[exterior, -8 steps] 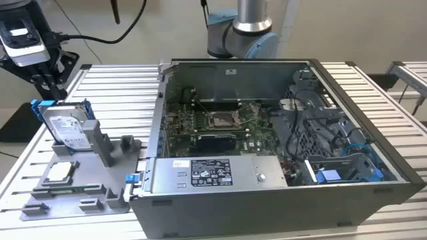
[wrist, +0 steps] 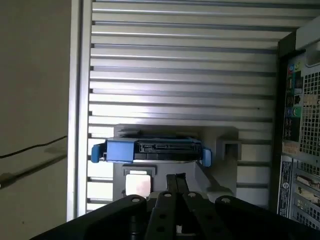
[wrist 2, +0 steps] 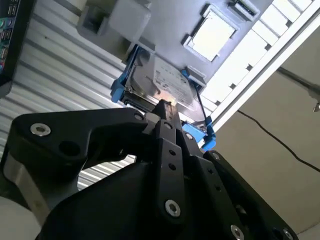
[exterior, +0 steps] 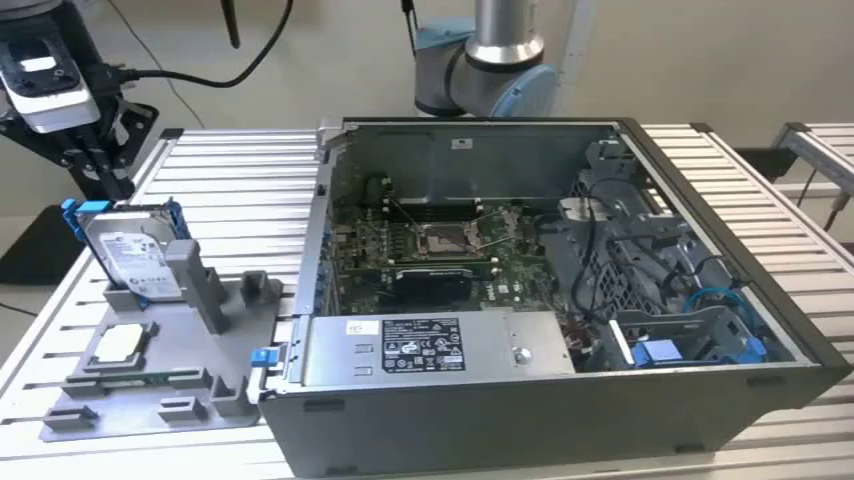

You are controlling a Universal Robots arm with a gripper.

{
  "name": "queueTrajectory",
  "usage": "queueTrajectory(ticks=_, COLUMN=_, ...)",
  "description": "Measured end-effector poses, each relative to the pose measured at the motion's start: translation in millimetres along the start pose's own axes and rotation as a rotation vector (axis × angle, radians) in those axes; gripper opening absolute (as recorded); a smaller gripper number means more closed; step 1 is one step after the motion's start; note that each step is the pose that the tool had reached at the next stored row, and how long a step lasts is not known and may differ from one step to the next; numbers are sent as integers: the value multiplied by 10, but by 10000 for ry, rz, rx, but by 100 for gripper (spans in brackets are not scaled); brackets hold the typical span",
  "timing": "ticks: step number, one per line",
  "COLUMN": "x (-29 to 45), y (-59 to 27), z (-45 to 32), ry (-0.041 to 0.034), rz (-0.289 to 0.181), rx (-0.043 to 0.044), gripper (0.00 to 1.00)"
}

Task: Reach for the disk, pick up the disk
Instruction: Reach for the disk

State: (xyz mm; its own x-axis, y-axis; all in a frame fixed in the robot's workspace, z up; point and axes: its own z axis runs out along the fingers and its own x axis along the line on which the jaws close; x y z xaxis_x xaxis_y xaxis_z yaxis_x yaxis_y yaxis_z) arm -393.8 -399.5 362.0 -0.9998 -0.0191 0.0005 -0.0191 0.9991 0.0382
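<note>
Disk [exterior: 134,255] upright in grey fixture [exterior: 214,300] at table [exterior: 747,180] edge; likely rigid, dense, shock-sensitive: grip blue frame sides. End effector [exterior: 102,175], pressed together, just above.

Disk [exterior: 134,255] — silver, white printed label, bright blue frame. Pincer [wrist: 176,179] — black. Desk [exterior: 240,180]: silver, parallel ribbed slats. Tray [exterior: 147,405]: grey. Chip [exterior: 118,343]: silver. Case [exterior: 534,420]: dark grey; board [exterior: 441,240] green. Wall [exterior: 694,50]: beige.
</note>
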Motion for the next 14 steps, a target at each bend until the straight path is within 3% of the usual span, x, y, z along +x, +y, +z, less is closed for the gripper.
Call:
queueTrajectory(ticks=1, x=114, y=37, z=3, ry=0, rz=0, rx=0, gripper=0)
queueTrajectory(ticks=8, x=414, y=196, z=16, ry=1, rz=0, rx=1, gripper=0)
queueTrajectory(ticks=10, x=470, y=226, z=19, ry=1, rz=1, rx=1, gripper=0)
queueTrajectory(ticks=14, x=478, y=232, z=20, ry=2, rz=-105, rx=2, gripper=0)
